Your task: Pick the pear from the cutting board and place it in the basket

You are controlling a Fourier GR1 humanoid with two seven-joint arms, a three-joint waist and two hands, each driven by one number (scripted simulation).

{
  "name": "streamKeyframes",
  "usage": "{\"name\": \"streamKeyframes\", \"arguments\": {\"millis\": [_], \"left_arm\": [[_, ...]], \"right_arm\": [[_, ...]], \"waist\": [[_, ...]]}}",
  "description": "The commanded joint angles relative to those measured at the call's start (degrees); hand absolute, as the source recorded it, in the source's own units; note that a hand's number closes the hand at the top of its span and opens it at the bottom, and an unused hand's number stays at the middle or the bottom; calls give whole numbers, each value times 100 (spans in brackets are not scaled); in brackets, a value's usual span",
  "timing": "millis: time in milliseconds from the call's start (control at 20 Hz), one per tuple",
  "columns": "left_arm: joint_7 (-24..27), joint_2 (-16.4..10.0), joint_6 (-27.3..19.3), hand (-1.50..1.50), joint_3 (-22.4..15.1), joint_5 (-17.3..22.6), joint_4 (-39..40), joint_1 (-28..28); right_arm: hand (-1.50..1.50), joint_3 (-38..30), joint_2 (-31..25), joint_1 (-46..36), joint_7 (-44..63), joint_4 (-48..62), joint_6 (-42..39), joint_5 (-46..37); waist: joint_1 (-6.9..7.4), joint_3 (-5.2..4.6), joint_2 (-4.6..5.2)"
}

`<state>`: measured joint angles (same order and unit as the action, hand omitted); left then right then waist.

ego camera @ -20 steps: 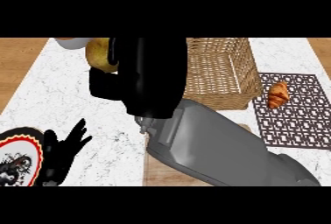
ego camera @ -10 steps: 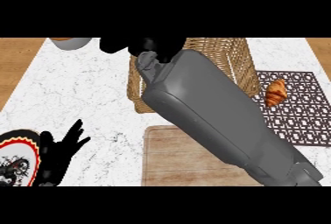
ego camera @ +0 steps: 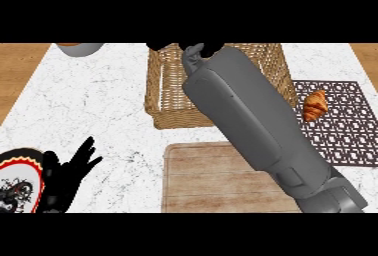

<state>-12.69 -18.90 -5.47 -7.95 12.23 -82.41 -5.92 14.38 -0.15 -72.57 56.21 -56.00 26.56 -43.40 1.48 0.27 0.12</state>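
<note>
Pear: not visible; none on cutting board (ego camera: 214, 185), so judged held in right hand (ego camera: 212, 48), which is largely cut off at view's edge; grip cannot be told. Basket (ego camera: 168, 95) lies below that hand. Step: placing. Next: lower, release inside basket. Left hand (ego camera: 63, 181) rests on desk, fingers apart, plate (ego camera: 18, 155) just beside them.
</note>
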Motion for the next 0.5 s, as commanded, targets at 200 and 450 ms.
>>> {"name": "streamKeyframes", "arguments": {"millis": [200,450], "left_arm": [[-162,118,-104,0,-21,-142,70,-163],[-185,229,-89,0,15,-198,262,-1]], "right_arm": [[150,-307,14,602,-793,365,1225,863],[150,-854,-23,612,-1914,1104,1226,1150]], "waist": [[16,-27,21],[-23,-27,35]]}}
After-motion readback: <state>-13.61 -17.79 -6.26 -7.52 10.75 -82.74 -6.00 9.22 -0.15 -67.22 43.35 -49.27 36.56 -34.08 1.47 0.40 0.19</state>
